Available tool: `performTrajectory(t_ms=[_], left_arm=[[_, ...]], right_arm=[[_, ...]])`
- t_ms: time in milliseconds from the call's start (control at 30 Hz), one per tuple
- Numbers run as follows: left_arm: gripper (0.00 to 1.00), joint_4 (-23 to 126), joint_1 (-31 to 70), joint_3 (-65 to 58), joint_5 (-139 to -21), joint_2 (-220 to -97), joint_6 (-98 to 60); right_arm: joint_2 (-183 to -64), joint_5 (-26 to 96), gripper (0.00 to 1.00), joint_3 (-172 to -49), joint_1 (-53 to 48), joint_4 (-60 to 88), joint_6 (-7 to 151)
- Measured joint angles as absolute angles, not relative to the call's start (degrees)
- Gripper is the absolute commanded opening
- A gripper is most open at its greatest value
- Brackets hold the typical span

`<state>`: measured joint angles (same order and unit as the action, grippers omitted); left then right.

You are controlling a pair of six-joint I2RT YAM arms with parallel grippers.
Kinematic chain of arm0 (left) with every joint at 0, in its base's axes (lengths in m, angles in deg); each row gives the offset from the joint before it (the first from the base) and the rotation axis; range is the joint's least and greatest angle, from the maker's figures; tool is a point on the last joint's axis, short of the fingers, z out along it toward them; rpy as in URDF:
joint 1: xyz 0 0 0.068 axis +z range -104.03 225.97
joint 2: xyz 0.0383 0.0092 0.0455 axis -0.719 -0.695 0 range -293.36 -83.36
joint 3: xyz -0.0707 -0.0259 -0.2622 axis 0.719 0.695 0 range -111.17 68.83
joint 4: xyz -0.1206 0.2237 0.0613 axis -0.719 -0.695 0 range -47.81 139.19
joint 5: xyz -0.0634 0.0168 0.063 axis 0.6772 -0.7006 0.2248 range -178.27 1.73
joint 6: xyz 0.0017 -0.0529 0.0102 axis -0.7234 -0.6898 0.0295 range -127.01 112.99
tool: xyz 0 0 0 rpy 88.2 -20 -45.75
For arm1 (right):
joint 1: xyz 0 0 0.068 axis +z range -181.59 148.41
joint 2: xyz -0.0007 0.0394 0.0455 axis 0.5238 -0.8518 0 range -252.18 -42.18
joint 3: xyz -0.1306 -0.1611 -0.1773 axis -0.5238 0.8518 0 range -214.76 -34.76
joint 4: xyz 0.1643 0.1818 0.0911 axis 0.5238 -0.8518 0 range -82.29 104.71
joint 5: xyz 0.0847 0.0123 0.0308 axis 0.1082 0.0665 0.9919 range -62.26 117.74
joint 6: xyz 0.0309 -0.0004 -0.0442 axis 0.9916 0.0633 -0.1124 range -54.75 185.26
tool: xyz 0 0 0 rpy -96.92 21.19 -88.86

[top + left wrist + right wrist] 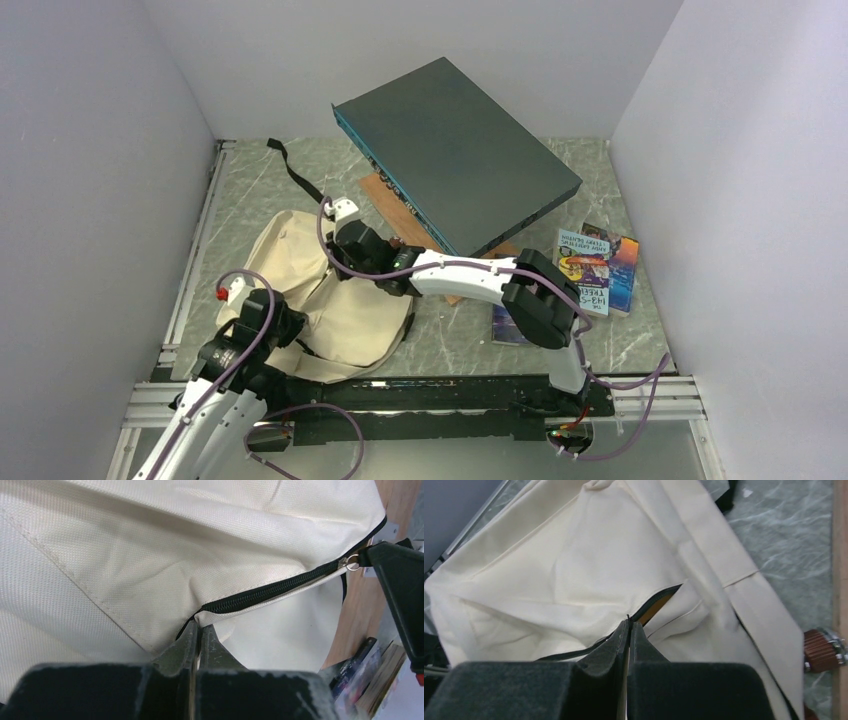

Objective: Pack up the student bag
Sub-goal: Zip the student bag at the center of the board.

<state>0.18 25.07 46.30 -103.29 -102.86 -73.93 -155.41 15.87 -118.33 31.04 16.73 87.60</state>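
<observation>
Left wrist, left pincer (197,628) clamped on student bag (125,555), right pincer (629,626) pinching its zipper (659,599)

A robot test cell in a lab
Plain white walls (90,200) are boxing in the table (455,342) on three sides; metal rails (193,270) are running along its left and near edges, where two cabled robot arms (470,272) are sitting.

left tool (197,630), right tool (629,627): 2
student bag (340,310): 1
grey box (460,150): 1
wooden board (378,192): 1
books (585,270): 3, right of the right tool
</observation>
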Motion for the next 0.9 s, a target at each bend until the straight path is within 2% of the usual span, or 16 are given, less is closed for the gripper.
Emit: performTrajectory(t_ms=[633,733,833,900], left_arm=[[0.01,-3.43,20.19,44.07,-109.09,-101.01,-79.33],[0.23,-2.75,20.15,44.07,-108.71,-100.11,-74.34],[0.54,-1.81,20.15,44.05,-108.43,-98.16,-67.31],[0.67,0.20,20.17,43.68,-107.40,-96.90,-61.82]], right_arm=[[-157.77,15.73,0.00,-122.88,27.33,16.58,76.63],[-156.48,17.20,0.00,-121.55,27.35,17.06,77.31],[-154.49,19.78,0.00,-120.04,27.35,18.33,80.52],[-153.57,21.35,0.00,-119.51,27.33,19.14,83.21]])
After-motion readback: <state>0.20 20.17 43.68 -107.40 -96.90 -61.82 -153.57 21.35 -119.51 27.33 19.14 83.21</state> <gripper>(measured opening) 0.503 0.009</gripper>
